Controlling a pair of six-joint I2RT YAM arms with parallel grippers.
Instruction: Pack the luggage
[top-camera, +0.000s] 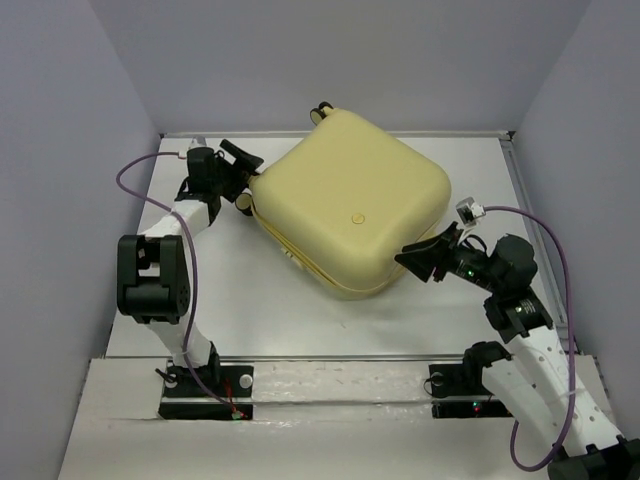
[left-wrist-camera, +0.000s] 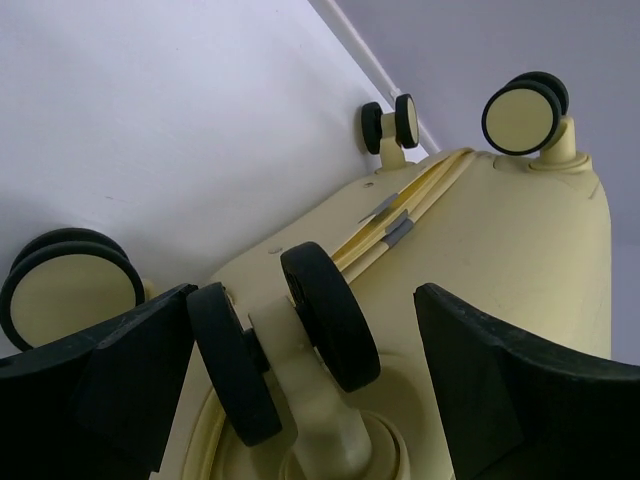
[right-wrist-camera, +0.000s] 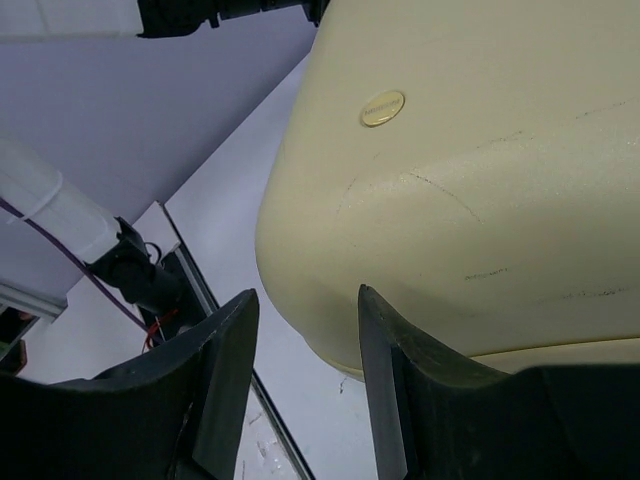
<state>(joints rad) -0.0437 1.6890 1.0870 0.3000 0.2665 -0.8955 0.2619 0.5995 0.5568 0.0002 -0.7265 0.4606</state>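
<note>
The luggage (top-camera: 350, 200) is a pale-yellow hard-shell suitcase lying closed and flat on the white table, turned diagonally, its round emblem (top-camera: 357, 217) facing up. My left gripper (top-camera: 243, 182) is open at the suitcase's left corner. In the left wrist view its jaws (left-wrist-camera: 305, 295) stand wide on either side of a black-and-yellow double wheel (left-wrist-camera: 325, 315), not touching it. My right gripper (top-camera: 418, 258) is open and empty at the near-right corner. In the right wrist view (right-wrist-camera: 307, 295) the shell's rounded corner (right-wrist-camera: 450, 220) is just ahead of the fingers.
Other wheels show at the suitcase's far corner (top-camera: 322, 110) and in the left wrist view (left-wrist-camera: 525, 110). A metal rail (top-camera: 525, 200) runs along the table's right edge. Grey walls enclose the back and sides. Purple cables (top-camera: 135, 185) hang from both arms.
</note>
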